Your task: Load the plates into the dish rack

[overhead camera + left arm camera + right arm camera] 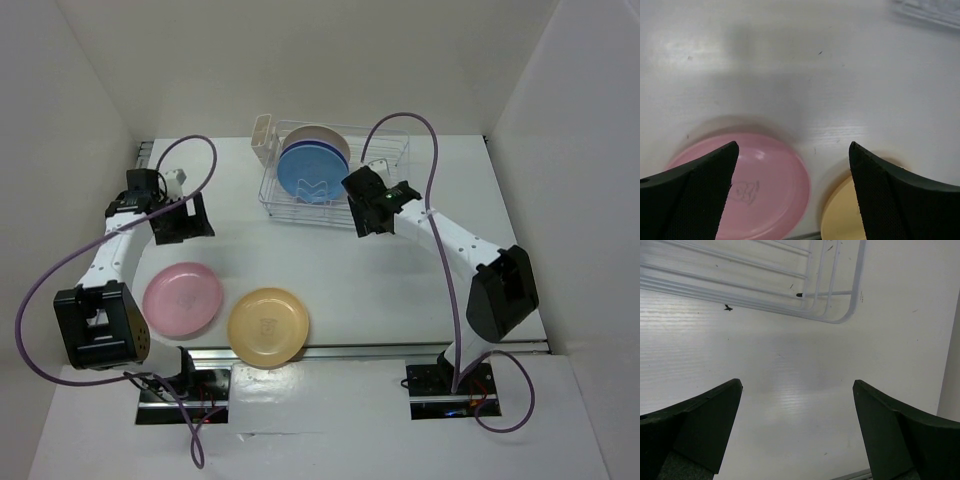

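Left fingers (700, 195) and right fingers (700, 425) apart, empty; round matte pink plastic plate (770, 185) lies flat near bench (790, 75) edge, so shallow grab risks shoving it off.

A robotics lab cell: plain white walls (300, 60) enclose a white table (390, 290), with the left arm (112, 255) and right arm (450, 235) bolted at its near edge.

A white table (400, 300) lay boxed by plain white walls (320, 60) at nine, twelve and three o'clock; soft light gleamed on its surface.
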Controlling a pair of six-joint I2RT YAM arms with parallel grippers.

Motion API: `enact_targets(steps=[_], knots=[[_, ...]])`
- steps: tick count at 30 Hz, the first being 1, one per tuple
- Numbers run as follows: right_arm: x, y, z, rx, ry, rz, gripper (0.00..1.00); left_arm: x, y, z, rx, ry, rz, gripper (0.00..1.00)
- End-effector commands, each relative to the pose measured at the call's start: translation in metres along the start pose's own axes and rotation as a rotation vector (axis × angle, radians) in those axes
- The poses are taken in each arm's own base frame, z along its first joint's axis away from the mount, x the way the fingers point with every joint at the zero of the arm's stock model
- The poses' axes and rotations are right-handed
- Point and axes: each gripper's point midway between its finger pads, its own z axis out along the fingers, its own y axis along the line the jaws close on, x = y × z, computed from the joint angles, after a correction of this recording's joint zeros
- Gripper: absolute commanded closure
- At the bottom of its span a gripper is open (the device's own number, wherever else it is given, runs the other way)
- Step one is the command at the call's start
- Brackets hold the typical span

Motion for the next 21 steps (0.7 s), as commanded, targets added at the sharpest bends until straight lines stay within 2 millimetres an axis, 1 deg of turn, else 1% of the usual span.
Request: enact_targets(steps=[1,2,4,5,6,7,8,9,10,12,14,15,16,17,18,19,20,21], knots=[[-0.016,0.0,-0.014,-0.038,-0.075,0.044,0.0,0.037,0.025,-0.018,-0.152,0.128,-0.18,0.04],[-0.012,0.0,-0.012,-0.036,-0.067,0.038,0.0,0.042,0.043,-0.023,-0.253,0.139,-0.204,0.01],[-0.016,-0.001,-0.015,-0.04,-0.082,0.049,0.0,0.055,0.061,-0.027,-0.371,0.174,-0.269,0.01],[-0.017,-0.001,-0.018,-0.052,-0.089,0.055,0.0,0.065,0.072,-0.028,-0.44,0.204,-0.288,0.03],[-0.014,-0.001,-0.017,-0.05,-0.082,0.05,0.0,0.067,0.09,-0.037,-0.567,0.193,-0.298,0.05],[-0.018,-0.002,-0.019,-0.054,-0.097,0.062,0.0,0.069,0.101,-0.039,-0.637,0.193,-0.313,0.06],[-0.014,-0.001,-0.02,-0.066,-0.092,0.059,0.0,0.072,0.11,-0.042,-0.717,0.192,-0.315,0.06],[-0.014,-0.001,-0.02,-0.066,-0.092,0.059,0.0,0.073,0.126,-0.048,-0.828,0.192,-0.307,0.06],[-0.018,-0.002,-0.024,-0.071,-0.11,0.072,0.0,0.078,0.129,-0.049,-0.865,0.205,-0.335,0.06],[-0.013,-0.002,-0.023,-0.08,-0.101,0.067,0.0,0.085,0.132,-0.045,-0.884,0.241,-0.346,0.04],[-0.016,-0.002,-0.026,-0.084,-0.115,0.078,0.0,0.102,0.13,-0.028,-0.841,0.321,-0.379,0.03],[-0.013,-0.002,-0.024,-0.082,-0.108,0.073,0.0,0.112,0.127,-0.024,-0.818,0.362,-0.373,0.03],[-0.014,-0.004,-0.027,-0.084,-0.115,0.078,0.0,0.108,0.122,-0.016,-0.763,0.355,-0.37,0.03],[-0.01,-0.003,-0.025,-0.082,-0.107,0.072,0.0,0.114,0.121,-0.012,-0.736,0.383,-0.348,0.03],[-0.011,-0.005,-0.025,-0.073,-0.109,0.072,0.0,0.112,0.122,-0.006,-0.708,0.366,-0.344,0.02],[-0.007,-0.005,-0.023,-0.07,-0.101,0.066,0.0,0.115,0.12,-0.002,-0.689,0.385,-0.34,0.02],[-0.009,-0.008,-0.025,-0.064,-0.11,0.072,0.0,0.113,0.113,0.004,-0.625,0.387,-0.328,0.02],[-0.011,-0.007,-0.025,-0.066,-0.118,0.077,0.0,0.114,0.111,0.009,-0.604,0.4,-0.325,0.02]])
